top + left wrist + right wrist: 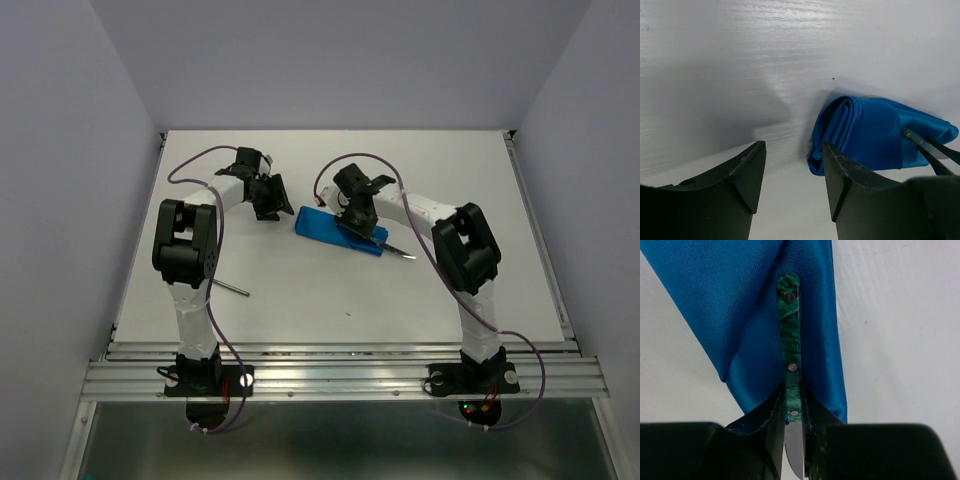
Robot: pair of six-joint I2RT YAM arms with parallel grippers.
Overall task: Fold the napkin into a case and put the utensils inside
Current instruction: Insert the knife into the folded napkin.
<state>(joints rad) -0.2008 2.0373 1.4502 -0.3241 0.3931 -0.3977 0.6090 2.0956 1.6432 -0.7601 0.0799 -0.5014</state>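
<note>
The napkin is folded into a narrow bright blue case (322,226) (865,130) (740,315) lying at mid-table. My right gripper (358,222) (794,407) is shut on a teal-green-handled knife (790,335). The handle lies along a crease of the cloth, and the blade (400,250) points back past the fingers. My left gripper (268,196) (792,167) stands open just left of the case's folded end, with nothing between its fingers. In the left wrist view the knife handle's tip (910,134) shows on the cloth. A slim grey metal utensil (232,288) lies on the table beside the left arm.
The white table (330,300) is bounded by grey walls at the back and both sides. A metal rail (340,375) runs along its near edge by the arm bases. Cables loop over both arms.
</note>
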